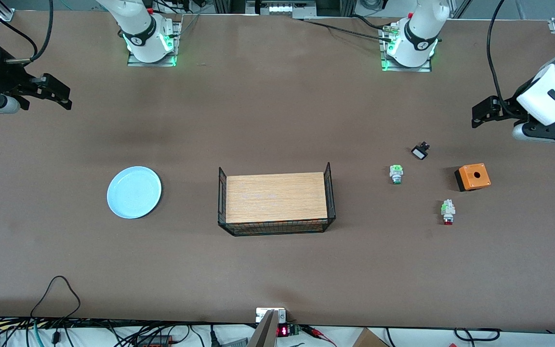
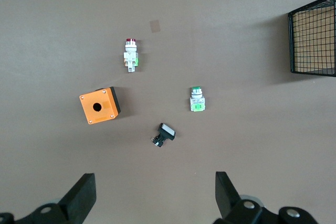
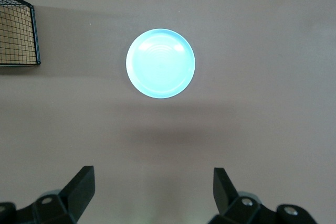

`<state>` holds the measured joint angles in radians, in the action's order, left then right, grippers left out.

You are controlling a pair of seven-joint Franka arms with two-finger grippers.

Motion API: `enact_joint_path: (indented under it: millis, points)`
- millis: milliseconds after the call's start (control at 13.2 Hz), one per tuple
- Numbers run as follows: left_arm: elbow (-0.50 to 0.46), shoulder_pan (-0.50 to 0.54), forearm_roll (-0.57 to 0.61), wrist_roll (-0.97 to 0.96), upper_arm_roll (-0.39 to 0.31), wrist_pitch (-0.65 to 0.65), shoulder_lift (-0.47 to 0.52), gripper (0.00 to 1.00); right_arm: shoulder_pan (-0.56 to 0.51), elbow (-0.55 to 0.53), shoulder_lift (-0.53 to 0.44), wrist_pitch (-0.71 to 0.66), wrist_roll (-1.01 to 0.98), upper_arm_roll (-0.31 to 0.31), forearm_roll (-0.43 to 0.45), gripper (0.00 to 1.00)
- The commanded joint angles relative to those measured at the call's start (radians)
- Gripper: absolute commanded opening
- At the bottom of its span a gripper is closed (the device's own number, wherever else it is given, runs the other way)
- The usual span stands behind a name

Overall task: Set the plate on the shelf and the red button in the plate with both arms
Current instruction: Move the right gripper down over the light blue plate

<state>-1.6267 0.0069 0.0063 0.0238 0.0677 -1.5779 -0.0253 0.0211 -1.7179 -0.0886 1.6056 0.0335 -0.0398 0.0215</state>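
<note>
Nearest the camera beside the basket [image 1: 276,201], the red button [image 1: 448,212] and plate [image 1: 134,192] lie ungrasped; left pincer [image 1: 481,113] and right pincer [image 1: 58,95] are spread wide.

White arms [image 1: 419,29], black bands, black fingers [image 2: 79,198]

Probably a robotics lab: bolted arm bases [image 1: 151,46], loose cables [image 1: 56,308], a bare brown table [image 1: 277,270].

red digits on small display [image 1: 282,331] at table edge, nearer the front camera than the wire basket [image 1: 276,201]: lit but too small to read | faint print on basket's wooden floor: not legible | round marks on both arm bases: not legible | plate, buttons, orange box: no lettering seen
</note>
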Motion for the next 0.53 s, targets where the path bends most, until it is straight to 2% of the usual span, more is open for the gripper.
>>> enact_joint_path:
  millis: [0, 304, 456]
  points:
    - [0.044, -0.008, 0.020, -0.007, 0.000, 0.026, -0.024, 1.00, 0.002, 0.023, 0.009, -0.012, 0.000, 0.004, -0.008, 1.00]
    - [0.044, -0.008, 0.020, -0.007, 0.000, 0.026, -0.025, 1.00, 0.010, 0.012, 0.026, -0.035, -0.061, 0.003, -0.008, 1.00]
    - [0.044, -0.008, 0.020, -0.007, 0.000, 0.026, -0.025, 1.00, 0.006, 0.001, 0.055, -0.032, -0.265, 0.003, -0.009, 1.00]
